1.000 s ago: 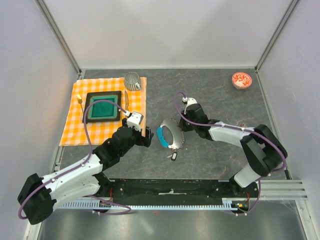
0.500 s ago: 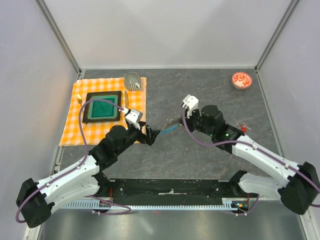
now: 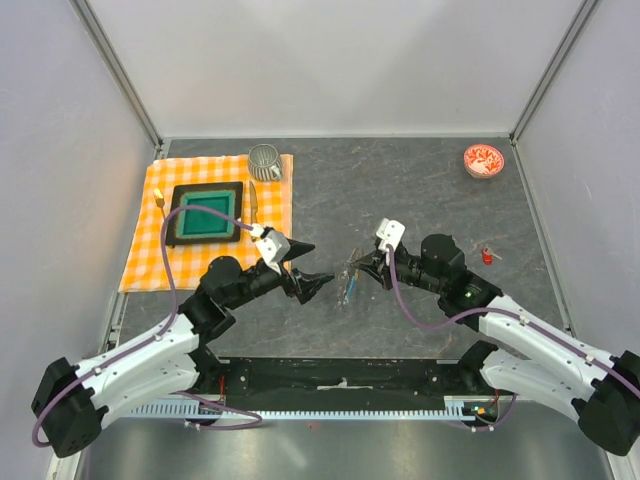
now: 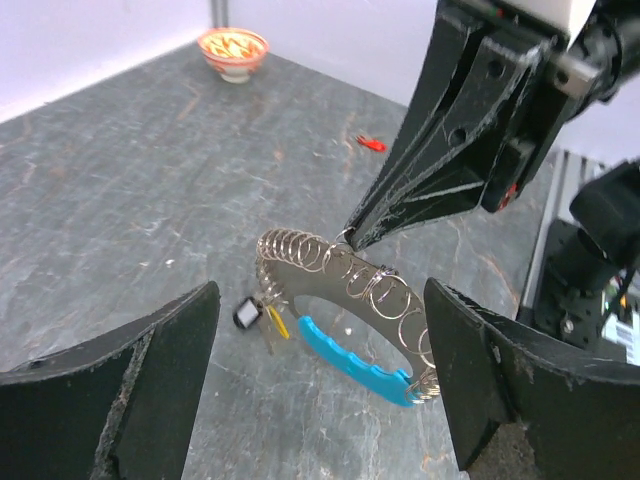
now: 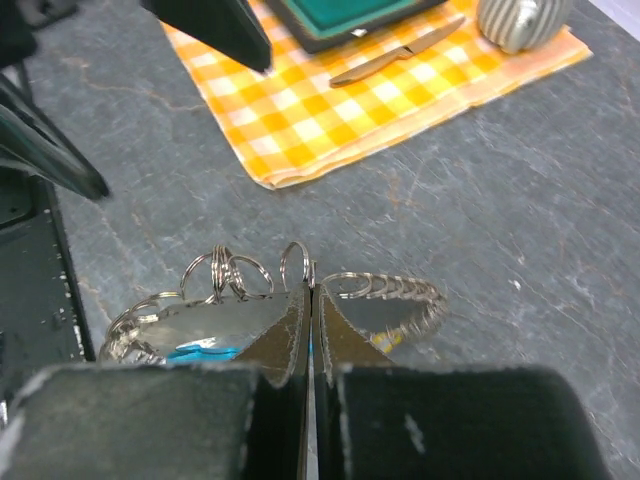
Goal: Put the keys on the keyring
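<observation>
The keyring (image 4: 345,290) is a loop of silvery wire coils with a curved, glossy blue plastic tag. The right gripper (image 5: 311,290) has its black fingers squeezed tight on one coil, so it hangs mid-table (tiny keys (image 4: 250,314) dangling off it). The left gripper (image 3: 312,264) reaches in high, spread wide, touching nothing.

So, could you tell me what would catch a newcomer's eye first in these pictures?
First, the right claw, shut on the coiled keyring and holding it up mid-table, with the open left claw facing it. After that, the orange checked cloth on the left and the red bowl in the far right corner.
</observation>
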You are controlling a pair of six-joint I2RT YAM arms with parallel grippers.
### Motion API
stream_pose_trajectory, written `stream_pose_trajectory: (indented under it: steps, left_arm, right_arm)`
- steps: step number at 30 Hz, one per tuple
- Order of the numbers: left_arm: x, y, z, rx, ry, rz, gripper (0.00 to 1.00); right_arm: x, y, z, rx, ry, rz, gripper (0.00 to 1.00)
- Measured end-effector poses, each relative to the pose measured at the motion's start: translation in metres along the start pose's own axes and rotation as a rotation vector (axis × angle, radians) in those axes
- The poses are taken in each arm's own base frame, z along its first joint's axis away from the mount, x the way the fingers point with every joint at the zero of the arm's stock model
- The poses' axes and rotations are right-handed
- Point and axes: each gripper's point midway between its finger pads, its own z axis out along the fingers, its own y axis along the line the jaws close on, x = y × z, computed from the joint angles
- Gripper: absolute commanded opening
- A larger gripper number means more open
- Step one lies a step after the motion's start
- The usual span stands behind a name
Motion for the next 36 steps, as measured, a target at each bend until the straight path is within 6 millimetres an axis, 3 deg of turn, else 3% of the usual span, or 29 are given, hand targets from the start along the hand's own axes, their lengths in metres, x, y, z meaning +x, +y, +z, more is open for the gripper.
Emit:
stream_pose_trajectory:
  steps: [7, 18, 21, 26, 36]
  left_arm:
    - [0.033, -0.011, 0.015, 0.118, 0.106, 0.051, 0.83]
    - [0.011, -0.022, 0.024, 0.213, 0.067, 0.160, 0.74]
    - [0.010, -0.026, 0.026, 0.240, 0.080, 0.157, 0.73]
    - [0.009, -0.037, 0.028, 0.300, 0.093, 0.133, 0.74]
    - [0.054, -0.056, 0.036, 0.422, 0.286, -0.097, 0.65]
  right_arm:
    - [-0.008, 0.025, -0.006, -0.131, -0.081, -0.032, 0.03]
    - [-0.008, 0.047, -0.006, -0.266, -0.101, -0.071, 0.05]
    - [-0.006, 0.047, -0.004, -0.271, -0.076, -0.058, 0.04]
    - [-0.020, 0.038, -0.005, -0.226, -0.074, -0.060, 0.04]
    - [-0.026, 0.019, -0.007, -0.111, -0.081, -0.073, 0.05]
